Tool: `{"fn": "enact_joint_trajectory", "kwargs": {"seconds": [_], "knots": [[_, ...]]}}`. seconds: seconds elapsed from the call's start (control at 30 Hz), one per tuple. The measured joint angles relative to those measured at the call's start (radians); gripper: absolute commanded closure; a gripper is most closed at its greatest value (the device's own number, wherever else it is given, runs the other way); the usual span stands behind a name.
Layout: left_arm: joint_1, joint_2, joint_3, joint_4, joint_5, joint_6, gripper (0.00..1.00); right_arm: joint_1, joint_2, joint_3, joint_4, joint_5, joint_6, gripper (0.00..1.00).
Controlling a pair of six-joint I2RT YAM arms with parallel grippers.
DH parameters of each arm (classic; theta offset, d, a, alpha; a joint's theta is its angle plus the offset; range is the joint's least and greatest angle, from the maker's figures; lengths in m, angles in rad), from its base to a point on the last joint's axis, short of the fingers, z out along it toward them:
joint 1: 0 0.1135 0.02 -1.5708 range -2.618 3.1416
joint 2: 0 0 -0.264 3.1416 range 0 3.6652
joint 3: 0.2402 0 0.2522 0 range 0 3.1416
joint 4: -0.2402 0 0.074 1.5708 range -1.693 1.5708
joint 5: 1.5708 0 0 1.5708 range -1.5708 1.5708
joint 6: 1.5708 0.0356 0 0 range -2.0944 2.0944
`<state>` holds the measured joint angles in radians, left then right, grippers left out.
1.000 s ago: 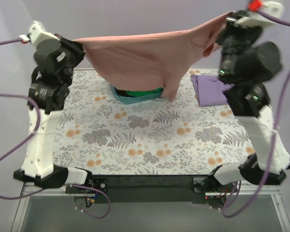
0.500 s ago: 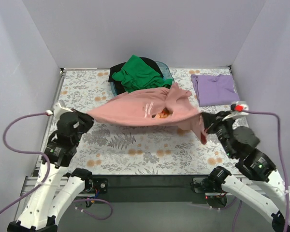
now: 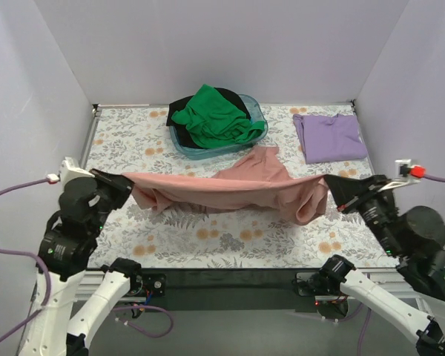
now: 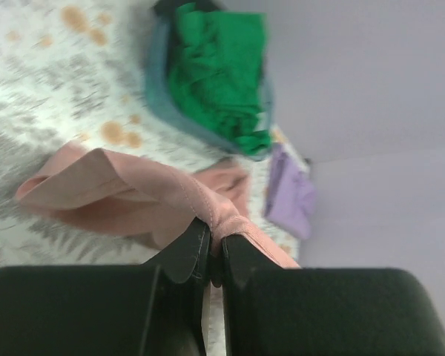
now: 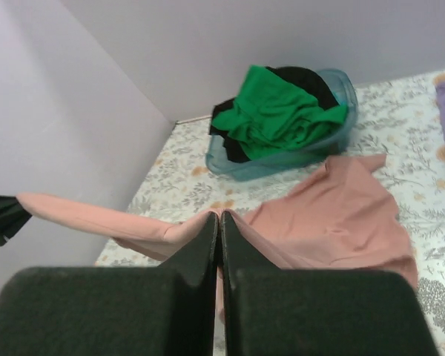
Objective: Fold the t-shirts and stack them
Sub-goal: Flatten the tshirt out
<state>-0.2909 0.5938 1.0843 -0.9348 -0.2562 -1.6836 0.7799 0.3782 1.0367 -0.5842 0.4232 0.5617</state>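
The dusty pink t-shirt (image 3: 237, 189) hangs stretched between both grippers well above the floral table (image 3: 208, 237), its far part lying on the cloth. My left gripper (image 3: 117, 180) is shut on its left end, seen pinched in the left wrist view (image 4: 215, 222). My right gripper (image 3: 334, 184) is shut on its right end, also in the right wrist view (image 5: 221, 216). The lavender t-shirt (image 3: 330, 137) lies folded at the back right. The green t-shirt (image 3: 215, 117) lies over the black one (image 3: 182, 111) in a blue tub (image 3: 256, 133).
Grey walls close in the table on the left, back and right. The tub stands at the back centre, just beyond the pink shirt's far edge. Purple cables (image 3: 15, 189) trail from both arms.
Both arms have dropped from high up, bringing the pink shirt down from in front of the camera toward the table, and have spread it wider toward the near side.
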Motion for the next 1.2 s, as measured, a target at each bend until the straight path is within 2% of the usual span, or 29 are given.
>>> {"fn": "enact_joint_trajectory", "kwargs": {"seconds": [0.1, 0.3, 0.4, 0.47, 0.63, 0.77, 0.87, 0.97, 1.0, 1.03, 1.07, 1.1, 1.13, 1.2], "knots": [[0.000, 0.010, 0.168, 0.018, 0.055, 0.028, 1.00, 0.000, 0.082, 0.223, -0.001, -0.049, -0.064, 0.99], [0.000, 0.085, 0.597, 0.090, 0.169, 0.099, 1.00, -0.001, 0.242, 0.681, 0.064, -0.194, -0.177, 0.99], [0.000, 0.113, 0.758, 0.128, 0.211, 0.126, 1.00, -0.001, 0.290, 0.826, 0.093, -0.269, -0.209, 0.99], [0.001, 0.115, 0.811, 0.151, 0.237, 0.139, 1.00, -0.003, 0.310, 0.884, 0.116, -0.304, -0.227, 0.99], [0.001, 0.116, 0.772, 0.189, 0.249, 0.155, 1.00, -0.006, 0.344, 0.883, 0.147, -0.237, -0.277, 0.99], [0.001, 0.131, 0.571, 0.223, 0.172, 0.162, 0.99, -0.006, 0.380, 0.737, 0.203, -0.013, -0.335, 0.99], [0.001, 0.183, 0.352, 0.252, 0.061, 0.154, 0.94, -0.006, 0.433, 0.535, 0.274, 0.196, -0.387, 0.99], [0.001, 0.281, 0.147, 0.261, -0.050, 0.131, 0.82, -0.018, 0.520, 0.293, 0.381, 0.378, -0.446, 0.99], [0.003, 0.343, 0.082, 0.269, -0.085, 0.122, 0.74, -0.040, 0.564, 0.225, 0.408, 0.406, -0.460, 0.99], [0.008, 0.405, 0.028, 0.274, -0.108, 0.112, 0.49, -0.060, 0.603, 0.177, 0.421, 0.417, -0.465, 0.99], [0.013, 0.472, -0.012, 0.273, -0.132, 0.101, 0.33, -0.101, 0.654, 0.117, 0.446, 0.412, -0.463, 0.99], [0.025, 0.546, -0.035, 0.271, -0.146, 0.089, 0.22, -0.165, 0.713, 0.063, 0.459, 0.374, -0.453, 0.99], [0.042, 0.621, -0.046, 0.269, -0.154, 0.083, 0.15, -0.229, 0.766, 0.032, 0.467, 0.330, -0.438, 0.99], [0.086, 0.769, -0.022, 0.247, -0.155, 0.070, 0.13, -0.348, 0.872, 0.017, 0.476, 0.237, -0.409, 0.86]]}}
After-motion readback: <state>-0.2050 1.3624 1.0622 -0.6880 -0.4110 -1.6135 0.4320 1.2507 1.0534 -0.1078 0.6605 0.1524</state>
